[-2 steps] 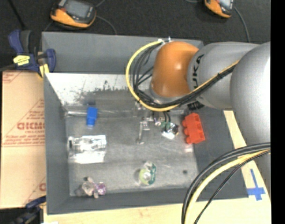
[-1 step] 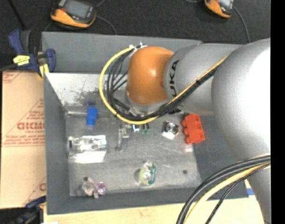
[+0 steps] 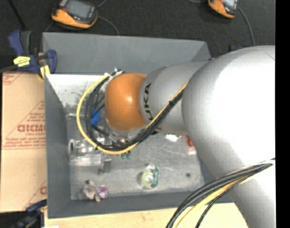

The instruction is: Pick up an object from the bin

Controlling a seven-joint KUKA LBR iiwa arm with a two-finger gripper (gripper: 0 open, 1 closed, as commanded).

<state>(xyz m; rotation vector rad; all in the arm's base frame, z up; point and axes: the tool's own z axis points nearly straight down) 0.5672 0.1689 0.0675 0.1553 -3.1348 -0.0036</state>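
Low inside the bin [image 3: 57, 146], my claw [image 3: 105, 161] sits just beside a clear plastic piece [image 3: 84, 152]; whether it's parted or closed I cannot tell. I judge nothing lifted yet: gripping and raising remain.

Grey bin [image 3: 135, 56]; orange wrist cover [image 3: 123, 101]

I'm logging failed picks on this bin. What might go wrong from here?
1. The tool is low by the clear plastic piece near the bin's left wall; it may shove the piece against the wall rather than catch it.
2. The yellow cable loops down close to that piece and might snag it.
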